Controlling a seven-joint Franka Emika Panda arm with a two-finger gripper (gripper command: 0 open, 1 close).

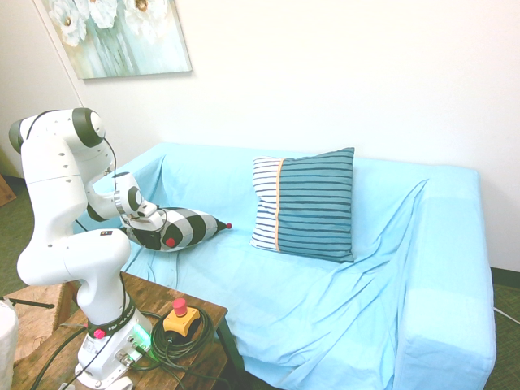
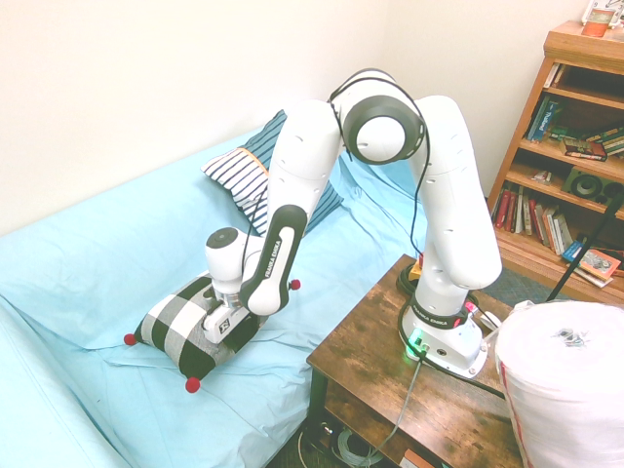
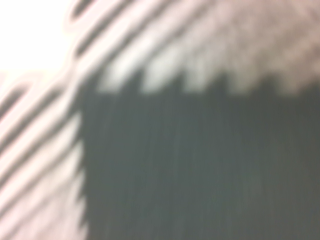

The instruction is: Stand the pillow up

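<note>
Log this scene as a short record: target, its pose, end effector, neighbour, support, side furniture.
target: black-and-white checked pillow with red pom-poms
target pose: leaning or bunched up, not standing upright
end effector: at the pillow, fingers hidden; grip cannot be told
neighbour: striped teal-and-white cushion, propped against the backrest
support: sofa under a light blue cover
side furniture: wooden table beside the sofa; bookshelf holding books
</note>
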